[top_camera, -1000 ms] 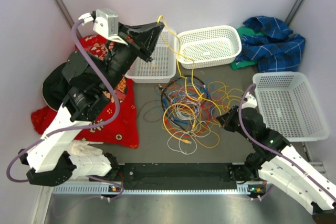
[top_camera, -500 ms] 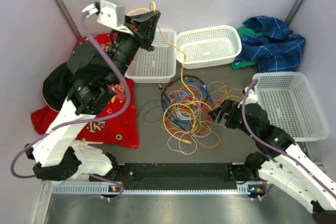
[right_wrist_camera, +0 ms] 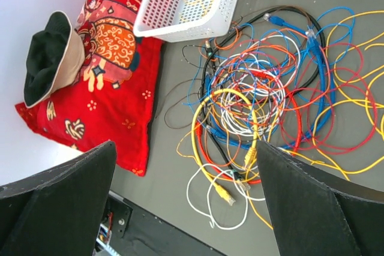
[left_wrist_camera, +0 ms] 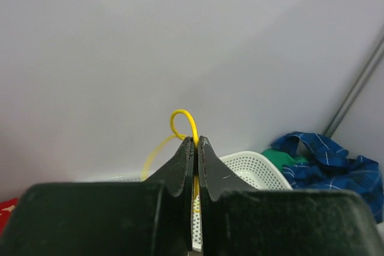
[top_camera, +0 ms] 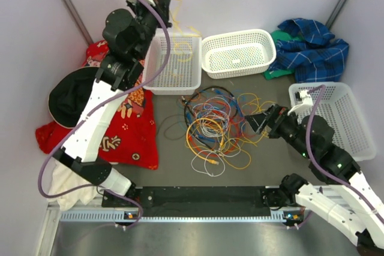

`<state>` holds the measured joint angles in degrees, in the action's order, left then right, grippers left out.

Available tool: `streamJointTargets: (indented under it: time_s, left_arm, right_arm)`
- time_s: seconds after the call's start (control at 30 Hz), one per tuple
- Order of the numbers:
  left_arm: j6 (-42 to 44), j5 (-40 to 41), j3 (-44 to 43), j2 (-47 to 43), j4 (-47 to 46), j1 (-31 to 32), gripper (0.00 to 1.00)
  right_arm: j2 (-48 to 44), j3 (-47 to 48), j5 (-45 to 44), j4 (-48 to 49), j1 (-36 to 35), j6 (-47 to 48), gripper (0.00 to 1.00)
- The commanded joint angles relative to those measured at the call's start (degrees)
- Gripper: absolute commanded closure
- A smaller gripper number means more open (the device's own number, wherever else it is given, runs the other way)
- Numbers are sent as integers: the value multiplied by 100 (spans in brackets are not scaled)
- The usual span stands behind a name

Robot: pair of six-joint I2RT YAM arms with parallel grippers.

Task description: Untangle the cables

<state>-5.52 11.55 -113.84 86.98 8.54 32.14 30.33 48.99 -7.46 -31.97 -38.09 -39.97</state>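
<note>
The left gripper is high above the white basket, jaws pinched shut on a yellow cable that seems pulled free of the cables tangled mid-table, while the right gripper has sprung wide open, empty, beside them.

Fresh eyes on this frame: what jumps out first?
The multicoloured cable tangle in the middle draws the eye first. Next comes the left gripper, raised high at the back and shut on a yellow cable that hangs toward a white basket. The right gripper sits open at the tangle's right edge.
</note>
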Motion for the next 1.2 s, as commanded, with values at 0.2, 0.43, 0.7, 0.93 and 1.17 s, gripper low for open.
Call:
streamJointTargets:
  time_s: [0.2, 0.43, 0.7, 0.93, 1.17]
  left_arm:
    - [-1819, -1127, -279, 880, -799, -1543, 100]
    - [-2454, -1936, -709, 1936, -1432, -2045, 100]
    - [-2480, -2078, -780, 2788, -1688, -2054, 100]
    - [-2410, -1956, -298, 2887, -1293, -2063, 37]
    - [-2296, -1919, 520, 1711, -1486, -2063, 1]
  right_arm:
    - [-1, 576, -325, -363, -15, 612, 1]
    - [438, 489, -361, -118, -15, 867, 1]
    - [852, 182, -194, 278, -15, 859, 1]
    - [1116, 154, -335, 296, -23, 955, 1]
    - [1362, 190, -711, 173, -15, 903, 1]
